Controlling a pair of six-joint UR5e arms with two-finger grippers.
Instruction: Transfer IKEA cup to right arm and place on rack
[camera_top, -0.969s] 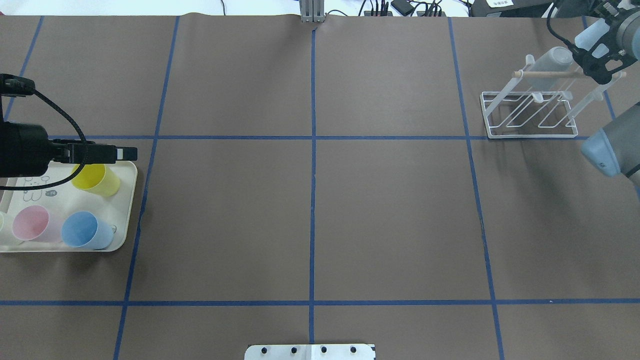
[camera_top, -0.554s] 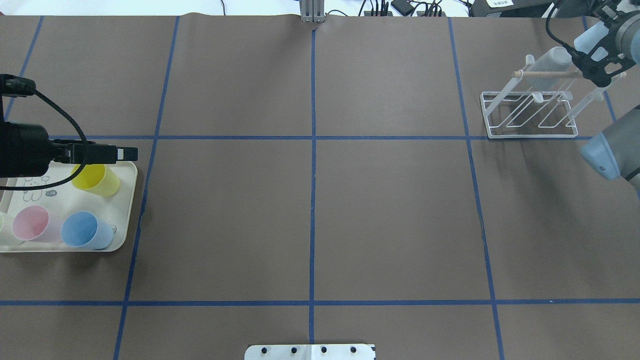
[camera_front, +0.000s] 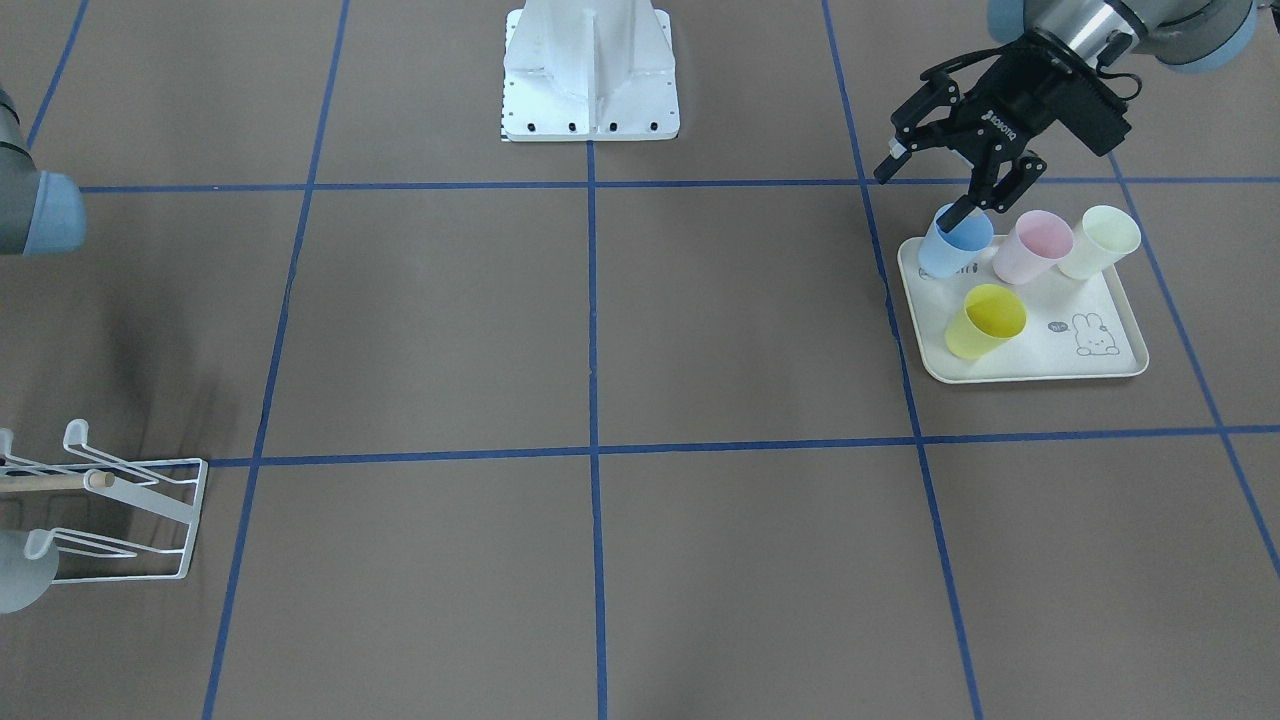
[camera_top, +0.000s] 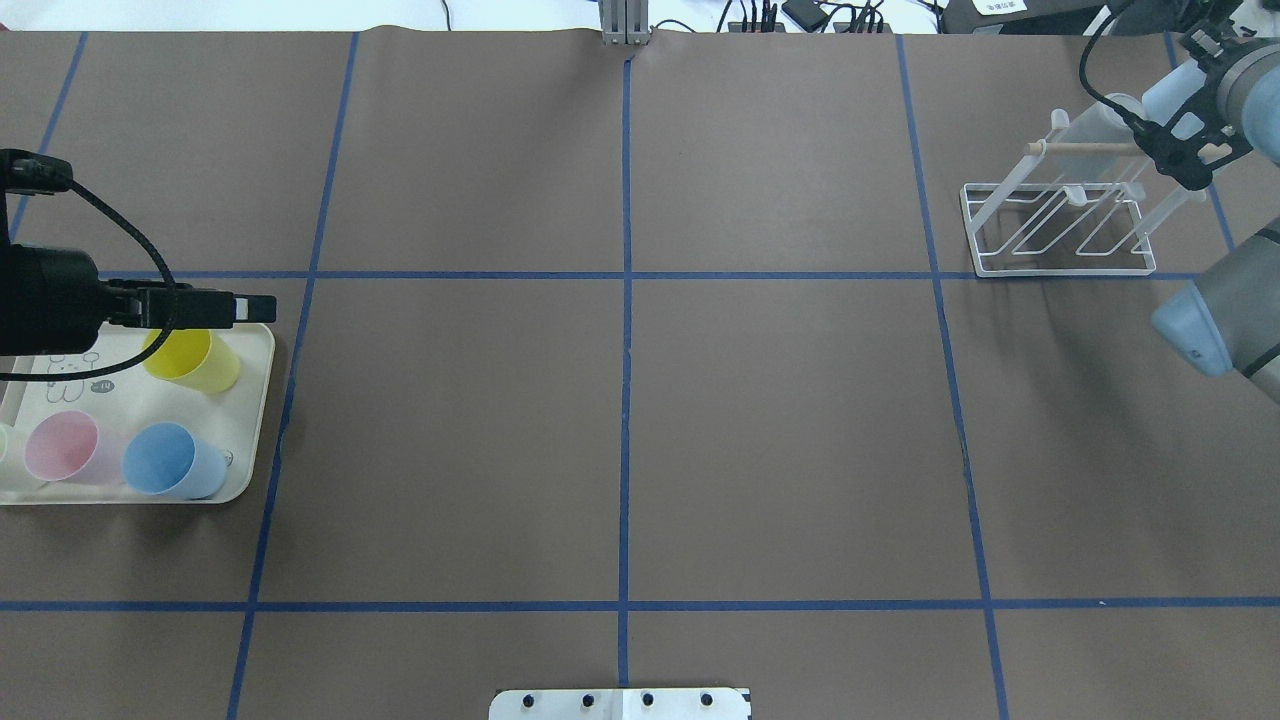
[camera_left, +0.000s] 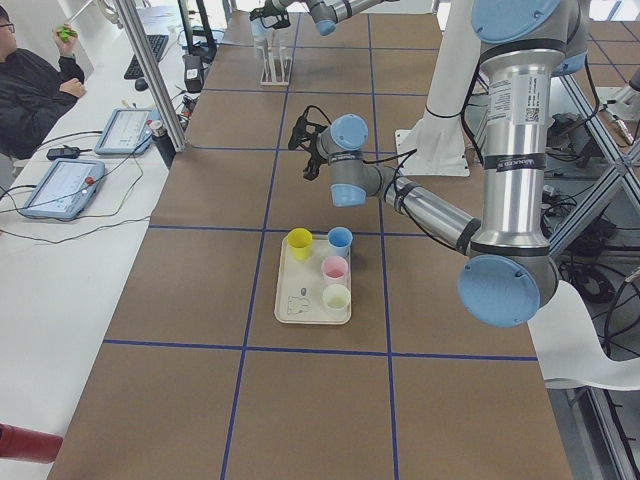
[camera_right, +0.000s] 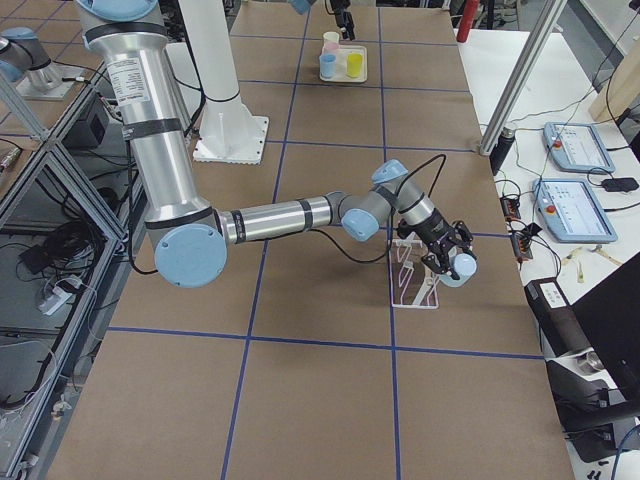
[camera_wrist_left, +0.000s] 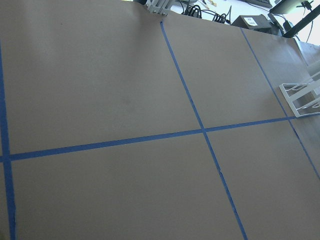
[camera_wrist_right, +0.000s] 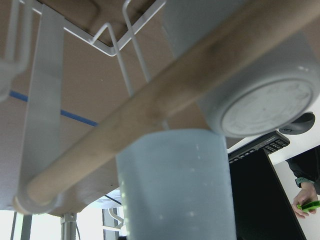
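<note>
Right pincer (camera_top: 1180, 130) clamped on cup (camera_top: 1163, 92) at rack (camera_top: 1060, 270), far right of desk, beside dowel (camera_top: 1085, 147). Advise: clear the dowel and seat the cup over a free prong before release. Left pincer (camera_front: 915, 198) apart above tray (camera_front: 1040, 355).

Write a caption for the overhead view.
Right end effector holds a pale blue cup at the rack; left end effector hovers over the tray of cups.

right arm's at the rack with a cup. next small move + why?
Probably ease the pale blue plastic cup down onto a free prong of the white wire rack, then open. The right pincer is shut on it, held against the pale wooden dowel beside the grey cup already hung; I can't see it seated yet.
</note>
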